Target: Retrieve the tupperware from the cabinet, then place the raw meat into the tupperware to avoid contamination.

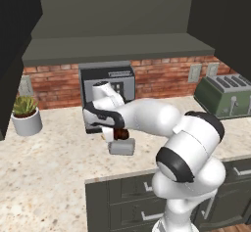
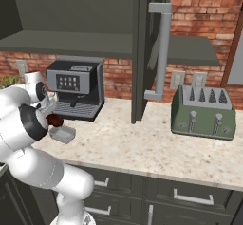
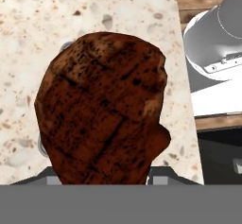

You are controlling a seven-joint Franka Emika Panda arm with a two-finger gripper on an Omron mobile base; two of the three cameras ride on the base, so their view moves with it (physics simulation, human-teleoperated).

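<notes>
Tupperware [image 1: 121, 147] already on the desk [image 1: 54, 167]; end effector [image 1: 116, 134] grips the meat [image 3: 101, 109] just above it; only the drop remains.

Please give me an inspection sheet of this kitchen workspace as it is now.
Surface: speckled beige counter.
Job's things: grey tupperware on the counter before the coffee machine; raw meat in the claw, just above the tupperware; cabinet with doors open.
Clutter: black coffee machine, green toaster, potted plant.
Grippers: claw shut on the raw meat.
Cables: nothing seen.
Surroundings: brick wall with outlets, drawers under the counter.
</notes>
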